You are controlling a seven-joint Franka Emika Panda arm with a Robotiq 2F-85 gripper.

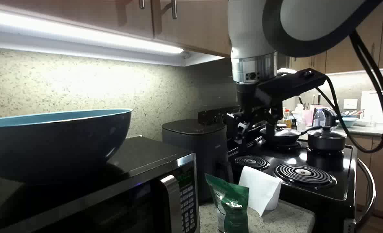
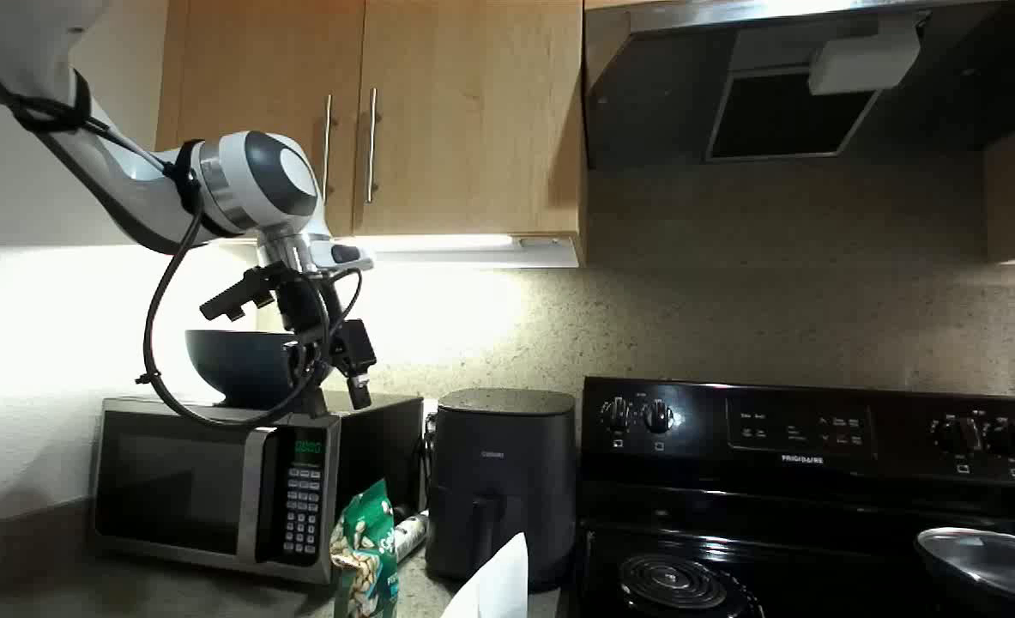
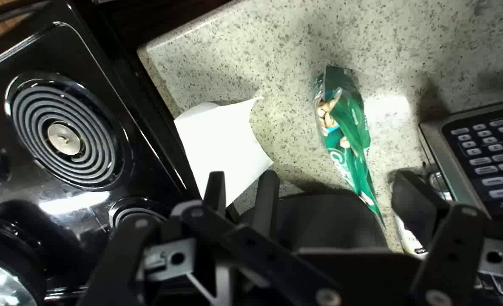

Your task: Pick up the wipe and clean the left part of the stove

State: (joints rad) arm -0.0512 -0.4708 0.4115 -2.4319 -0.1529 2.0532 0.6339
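1. On the counter [image 3: 294, 38], just left of the stove [image 3: 72, 203]: one wipe [image 3: 221, 144], white, folded, standing seemingly tent-fashion with its crease uppermost. Contact with the stove's edge: cannot be told.
2. Handling, by judgement: very light, thin and pliant. The fold seems to bear its own shape but should give under slight pressure. Breakage no concern; crumpling or tearing possible. A nudge would likely slide or topple it.
3. Place of hold, by judgement: upper crease, near its middle, one finger to each face, so that both layers are taken and the lower edges hang free for wiping.
4. One gripper [image 1: 256, 144], pointing down; fingers [image 3: 420, 208] spread well apart, nothing held between them.
5. Position of wipe relative to gripper: lower, to the right and toward the near side; well apart, outside the gap between the fingers.
6. Neighbours of wipe: air fryer [image 2: 503, 481] on the far side; green pouch [image 2: 365, 549] to the left, apart. Straight descent would risk the air fryer; a shift right and near seems called for.
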